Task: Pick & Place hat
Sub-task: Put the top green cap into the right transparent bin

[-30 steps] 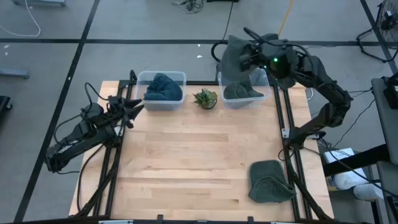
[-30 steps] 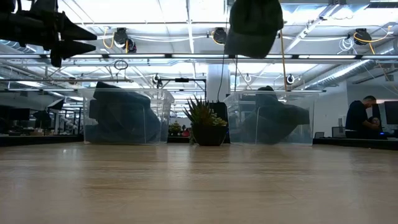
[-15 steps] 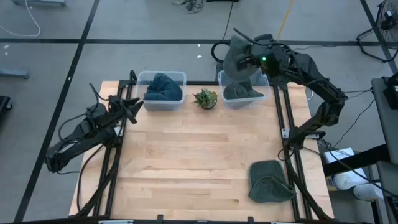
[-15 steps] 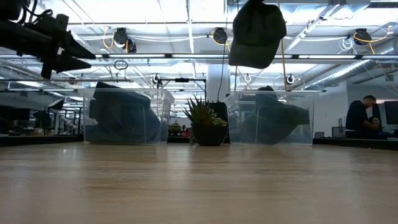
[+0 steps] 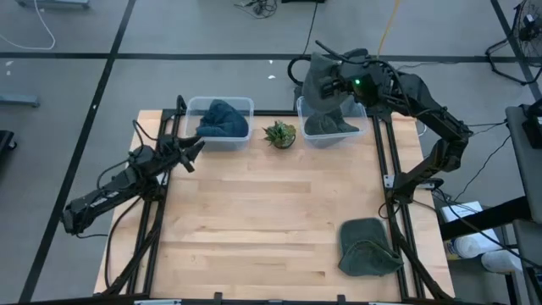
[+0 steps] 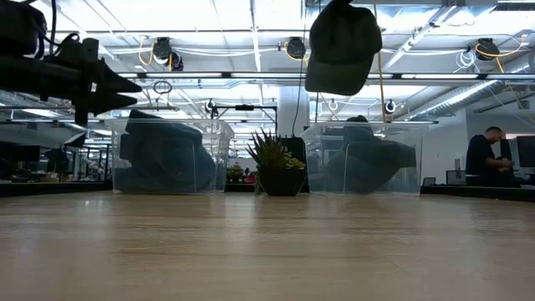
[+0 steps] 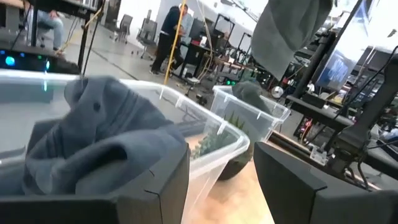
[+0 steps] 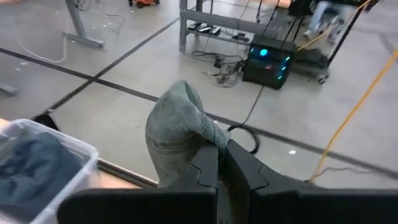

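A grey-green hat hangs high over the right clear bin, which has another dark hat in it. My right gripper is shut on the hanging hat. The left clear bin holds a blue-grey hat. A further grey-green hat lies flat on the table at the near right. My left gripper hovers open just left of the left bin, pointing level at it, nothing between its fingers. My right gripper pinches a bunched piece of the hat's fabric at the hat's upper end, between its two shut fingers. The fingers come from the table's right, slanting slightly down. The hat hangs below them, lifted clear above the right bin.
A small potted succulent stands between the two bins at the far edge. Black frame rails run along the table's left and right sides. The middle of the wooden table is bare. People are in the room behind.
My left gripper has sunk down beside the left bin and edged a little toward it, still open. My right gripper keeps its hold; the hanging hat has swung slightly.
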Controlling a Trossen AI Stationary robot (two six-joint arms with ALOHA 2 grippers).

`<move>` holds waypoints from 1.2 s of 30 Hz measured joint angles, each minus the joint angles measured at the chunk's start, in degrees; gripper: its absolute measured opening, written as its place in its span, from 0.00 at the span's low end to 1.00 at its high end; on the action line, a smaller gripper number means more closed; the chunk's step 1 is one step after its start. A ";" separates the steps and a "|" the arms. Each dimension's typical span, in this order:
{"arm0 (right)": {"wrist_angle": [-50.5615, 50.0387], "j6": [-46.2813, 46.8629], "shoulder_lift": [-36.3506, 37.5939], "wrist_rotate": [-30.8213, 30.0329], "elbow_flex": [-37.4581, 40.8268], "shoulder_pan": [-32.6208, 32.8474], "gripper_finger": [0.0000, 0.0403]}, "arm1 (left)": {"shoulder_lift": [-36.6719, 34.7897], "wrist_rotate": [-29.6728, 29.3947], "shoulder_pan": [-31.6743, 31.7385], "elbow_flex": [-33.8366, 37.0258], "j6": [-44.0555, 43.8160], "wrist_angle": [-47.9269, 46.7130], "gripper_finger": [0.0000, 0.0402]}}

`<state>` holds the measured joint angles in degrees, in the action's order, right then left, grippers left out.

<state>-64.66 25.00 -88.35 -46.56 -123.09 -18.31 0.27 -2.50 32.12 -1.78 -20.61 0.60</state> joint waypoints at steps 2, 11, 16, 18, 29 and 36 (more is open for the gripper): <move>-1.20 2.82 0.02 0.32 0.00 -0.16 0.00 | 0.00 0.04 -0.02 0.41 -0.48 0.02 0.46; -12.70 14.75 -0.74 -0.33 0.03 -0.26 0.00 | -0.02 0.14 -0.02 0.93 0.13 0.49 0.46; -14.08 18.00 -2.38 -1.78 0.00 -0.50 0.00 | -0.02 1.74 0.00 0.96 -0.08 0.19 0.46; -13.21 19.10 -3.39 -2.40 -0.02 -0.50 0.00 | 0.07 3.64 -0.02 1.01 -0.48 0.17 0.46; -19.30 30.26 -10.75 0.57 0.00 -1.70 0.00 | 0.07 6.60 -0.02 1.20 -2.12 2.34 0.46; -21.82 33.03 -12.14 0.40 0.00 -3.17 0.00 | 0.09 6.60 -0.02 1.20 -2.13 2.48 0.46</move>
<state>-86.48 58.03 -100.49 -46.15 -123.09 -21.48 0.36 4.10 32.10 -0.58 -22.74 3.08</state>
